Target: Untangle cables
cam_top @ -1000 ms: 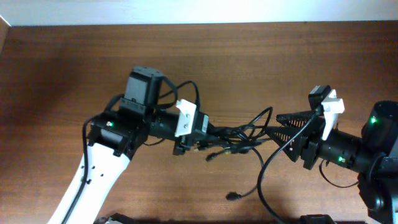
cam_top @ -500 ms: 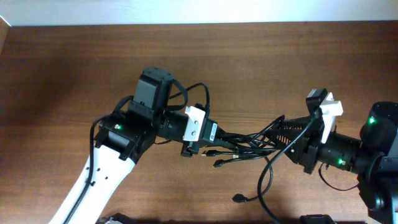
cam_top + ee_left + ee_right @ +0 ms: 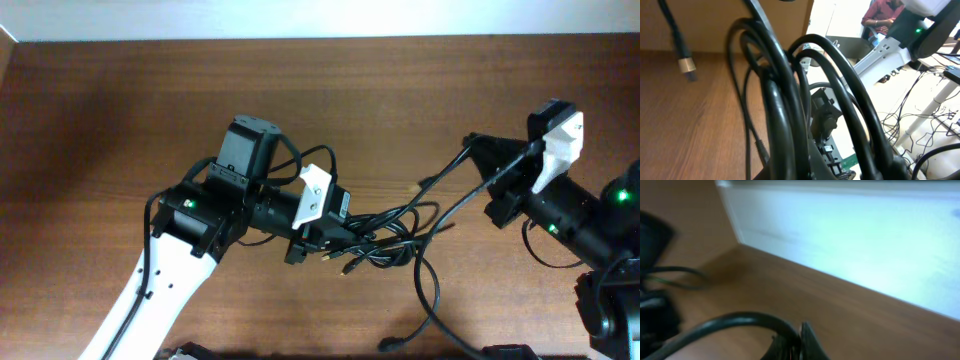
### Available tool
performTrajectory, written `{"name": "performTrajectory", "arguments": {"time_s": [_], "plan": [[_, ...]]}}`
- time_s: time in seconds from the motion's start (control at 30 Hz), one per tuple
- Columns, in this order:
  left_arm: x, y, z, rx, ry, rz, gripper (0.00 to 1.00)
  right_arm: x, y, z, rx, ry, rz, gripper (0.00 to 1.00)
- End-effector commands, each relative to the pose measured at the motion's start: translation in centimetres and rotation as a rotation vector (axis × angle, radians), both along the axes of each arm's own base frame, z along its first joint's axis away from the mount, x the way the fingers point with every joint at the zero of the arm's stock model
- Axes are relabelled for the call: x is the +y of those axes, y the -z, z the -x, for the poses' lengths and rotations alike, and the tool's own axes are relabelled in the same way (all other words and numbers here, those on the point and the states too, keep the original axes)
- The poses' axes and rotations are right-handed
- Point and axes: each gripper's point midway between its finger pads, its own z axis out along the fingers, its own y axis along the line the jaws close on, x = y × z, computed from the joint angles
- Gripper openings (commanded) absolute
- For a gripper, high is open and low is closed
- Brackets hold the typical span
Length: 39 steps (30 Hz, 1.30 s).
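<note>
left tool point(image 3: 325, 236) pinching cables point(image 3: 390, 238) | right tool point(image 3: 479, 149) pinching one of them | both well apart from table point(image 3: 120, 120) far edge

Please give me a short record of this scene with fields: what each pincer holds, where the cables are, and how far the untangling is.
surface: brown wooden table
cables: tangled bundle of thin black cables, between the two arms
left pincer: shut on the bundle
right pincer: shut on one black strand, stretched from the knot
loose end: small black plug, near the bottom edge of the overhead view
task state: not yet untangled
</note>
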Motion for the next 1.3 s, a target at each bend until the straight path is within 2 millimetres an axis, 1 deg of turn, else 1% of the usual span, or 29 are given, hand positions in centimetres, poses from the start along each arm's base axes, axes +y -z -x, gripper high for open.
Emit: {"name": "performTrajectory", "arguments": {"time_s": [0.0, 0.03, 0.07, 0.1, 0.13, 0.17, 0.2, 0.23, 0.3, 0.33, 0.37, 0.4, 0.47, 0.5, 0.53, 0.63, 0.7, 0.77, 0.8, 0.83, 0.87, 0.93, 1.03, 1.07, 1.1, 1.13, 1.17, 1.2, 1.27], "plan": [[0.2, -0.3, 0.5, 0.001, 0.002, 0.0, 0.0, -6.6, 1.3, -2.1, 0.039, 0.391, 0.098, 0.48], [0.2, -0.2, 0.4, -0.001, -0.006, -0.008, 0.0, -7.4, 2.0, -2.0, 0.066, 0.438, 0.119, 0.49], [0.3, 0.0, 0.4, 0.004, -0.01, -0.017, 0.0, -8.2, 2.6, -1.8, 0.092, 0.48, 0.139, 0.54], [0.3, 0.0, 0.4, 0.009, -0.01, -0.019, 0.0, -8.2, 2.9, -1.7, 0.106, 0.476, 0.142, 0.59], [0.3, 0.1, 0.4, 0.011, -0.01, -0.021, 0.0, -8.0, 3.8, -1.3, 0.146, 0.468, 0.147, 0.74], [0.3, 0.3, 0.2, 0.006, -0.021, -0.032, 0.0, -7.9, 5.2, -0.6, 0.206, 0.456, 0.16, 0.83], [0.3, 0.6, -0.1, 0.014, -0.043, -0.054, 0.0, -8.0, 6.5, 0.1, 0.273, 0.459, 0.16, 0.86], [0.3, 1.0, -1.0, 0.054, -0.104, -0.098, 0.0, -7.7, 7.7, 1.0, 0.344, 0.457, 0.127, 0.89], [0.1, 1.2, -3.0, 0.134, -0.222, -0.146, 0.0, -5.2, 8.1, 2.3, 0.389, 0.32, 0.075, 0.89], [0.0, 1.2, -5.4, 0.238, -0.382, -0.179, 0.0, -2.5, 7.3, 3.7, 0.398, 0.169, -0.009, 0.9], [0.1, 1.0, -7.1, 0.317, -0.492, -0.179, 0.0, -0.7, 6.5, 4.9, 0.396, 0.06, -0.057, 0.9], [0.2, 0.9, -8.2, 0.389, -0.576, -0.177, 0.0, 0.9, 5.8, 6.0, 0.393, -0.042, -0.101, 0.9], [1.1, 1.6, -10.3, 0.548, -0.767, -0.193, 0.0, 2.8, 4.7, 7.5, 0.396, -0.183, -0.162, 0.92], [2.2, 2.6, -11.6, 0.796, -0.953, -0.195, 0.0, 3.8, 4.1, 8.5, 0.399, -0.266, -0.197, 0.99], [2.4, 2.7, -11.7, 0.915, -1.0, -0.179, 0.0, 4.1, 4.0, 8.9, 0.405, -0.291, -0.208, 1.0], [2.4, 2.7, -11.8, 1.218, -1.075, -0.129, 0.0, 4.1, 4.1, 8.9, 0.432, -0.282, -0.226, 1.0], [2.2, 2.1, -12.1, 1.204, -1.062, -0.105, 0.0, 4.0, 4.5, 8.3, 0.45, -0.273, -0.225, 1.0], [1.3, 0.1, -12.5, 1.168, -0.99, -0.034, 0.0, 4.0, 5.4, 7.0, 0.516, -0.26, -0.244, 1.0], [0.7, -2.0, -13.0, 1.117, -0.935, 0.039, 0.0, 4.1, 6.6, 5.4, 0.615, -0.232, -0.289, 1.0], [0.6, -2.9, -13.3, 1.088, -0.92, 0.074, 0.0, 4.1, 7.2, 4.6, 0.642, -0.228, -0.294, 1.0], [0.5, -3.3, -13.5, 1.073, -0.913, 0.092, 0.0, 4.3, 7.6, 3.4, 0.676, -0.231, -0.321, 0.98], [0.4, -3.9, -13.6, 1.057, -0.9, 0.112, 0.0, 5.5, 6.3, 2.6, 0.653, -0.339, -0.379, 0.89], [-0.2, -4.4, -12.5, 1.058, -0.819, 0.092, 0.0, 5.5, 5.8, 2.1, 0.658, -0.324, -0.411, 0.88], [-0.6, -4.5, -11.6, 1.057, -0.767, 0.072, 0.0, 5.5, 5.8, 2.0, 0.663, -0.321, -0.415, 0.82], [-0.7, -4.6, -11.3, 1.061, -0.747, 0.065, 0.0, 5.5, 5.8, 2.0, 0.663, -0.322, -0.416, 0.71], [-1.0, -4.7, -10.8, 1.064, -0.723, 0.055, 0.0, 5.5, 5.8, 2.0, 0.663, -0.321, -0.415, 0.66], [-1.4, -4.7, -10.2, 1.067, -0.692, 0.042, 0.0, 5.5, 5.8, 2.0, 0.663, -0.322, -0.416, 0.48], [-2.0, -4.8, -9.5, 1.069, -0.67, 0.03, 0.0, 5.5, 5.8, 2.1, 0.663, -0.322, -0.415, 0.4], [-3.1, -5.3, -8.7, 1.05, -0.638, 0.034, 0.0, 5.5, 5.8, 2.1, 0.663, -0.322, -0.415, 0.4]]}}
